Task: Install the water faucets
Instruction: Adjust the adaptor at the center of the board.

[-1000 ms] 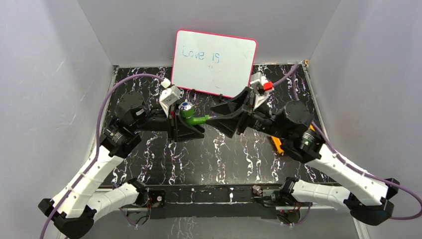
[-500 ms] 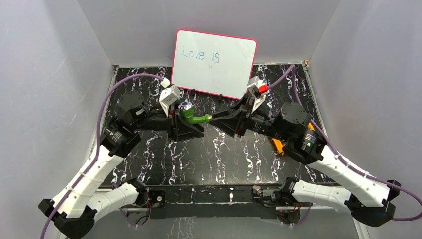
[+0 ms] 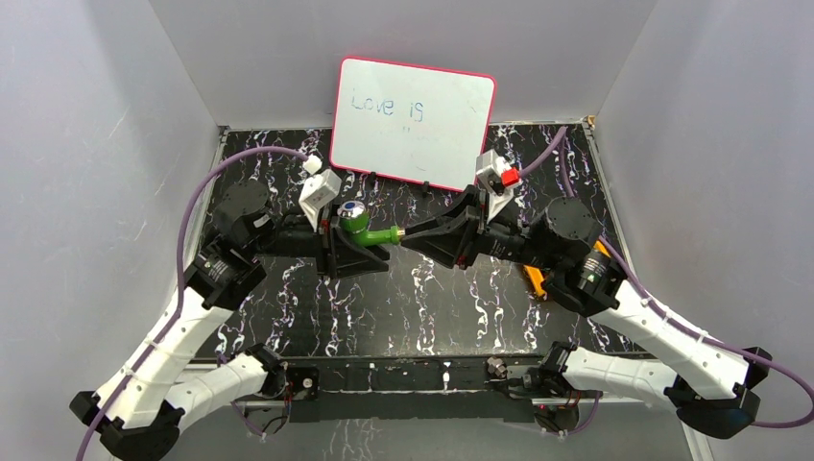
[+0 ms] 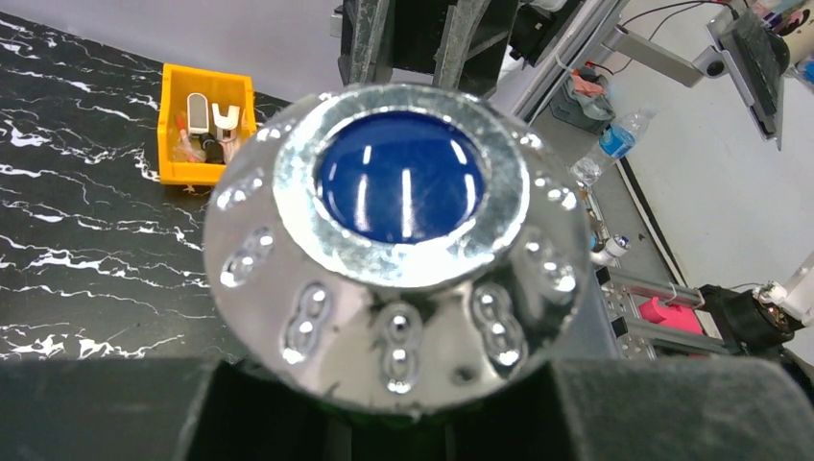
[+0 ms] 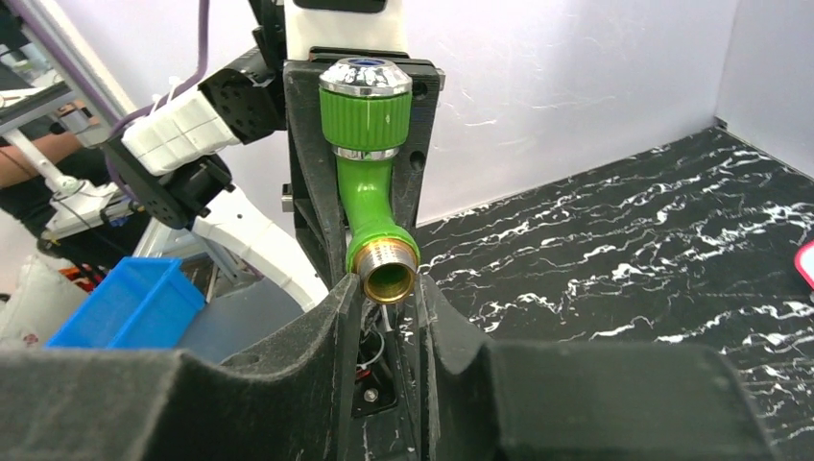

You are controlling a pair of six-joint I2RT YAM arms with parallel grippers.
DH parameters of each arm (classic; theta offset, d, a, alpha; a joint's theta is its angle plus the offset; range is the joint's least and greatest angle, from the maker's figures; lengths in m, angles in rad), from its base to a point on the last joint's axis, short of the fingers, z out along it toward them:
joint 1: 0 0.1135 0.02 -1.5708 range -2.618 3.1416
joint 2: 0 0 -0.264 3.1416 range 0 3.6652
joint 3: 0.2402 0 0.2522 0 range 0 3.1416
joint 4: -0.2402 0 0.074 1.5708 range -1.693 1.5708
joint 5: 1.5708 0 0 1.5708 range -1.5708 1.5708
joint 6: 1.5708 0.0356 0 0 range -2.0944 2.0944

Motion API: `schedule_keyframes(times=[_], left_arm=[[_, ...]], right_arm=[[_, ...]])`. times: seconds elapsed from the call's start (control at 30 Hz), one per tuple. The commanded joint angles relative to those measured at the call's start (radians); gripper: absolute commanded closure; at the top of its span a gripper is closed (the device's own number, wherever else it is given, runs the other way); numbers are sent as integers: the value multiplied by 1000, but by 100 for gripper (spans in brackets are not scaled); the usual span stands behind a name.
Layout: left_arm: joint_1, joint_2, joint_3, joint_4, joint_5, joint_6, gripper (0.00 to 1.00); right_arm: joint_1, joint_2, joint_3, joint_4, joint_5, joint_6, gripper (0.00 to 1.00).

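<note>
The green water faucet (image 3: 371,231) hangs in mid-air above the middle of the table, between the two arms. Its blue-and-silver knob (image 4: 400,230) fills the left wrist view. My left gripper (image 3: 347,246) is shut on the green body below the knob. In the right wrist view the faucet (image 5: 368,192) stands knob-up, with its brass-coloured threaded end (image 5: 387,275) pointing at the camera. My right gripper (image 5: 387,290) is shut on that threaded end, one finger pressed against each side of it. From above, the right gripper (image 3: 406,233) meets the faucet's tip.
An orange tray (image 4: 173,125) holding small objects lies on the black marbled table (image 3: 451,298); from above the tray (image 3: 534,279) is mostly hidden under the right arm. A whiteboard (image 3: 413,120) leans against the back wall. Grey walls enclose the table.
My right gripper has shut on the threaded end. The left arm, still holding the faucet, shifted slightly left.
</note>
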Motion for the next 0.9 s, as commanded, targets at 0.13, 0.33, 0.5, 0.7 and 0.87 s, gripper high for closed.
schedule_keyframes(times=[0.13,0.33,0.5,0.7,0.87], left_arm=[[-7,-4,20,-28,-42,42,100],[-7,-8,50,-170,-165,117,100],[-7,-11,32,-187,-215,112,100],[-7,-14,12,-187,-221,102,100],[-7,-21,1,-186,-223,94,100]], right_arm=[[17,-18,24,-82,176,0,56],[17,-73,8,-509,731,209,48],[17,-74,-72,-818,823,485,48],[17,90,-97,-1099,682,594,30],[37,247,-105,-1217,583,560,20]])
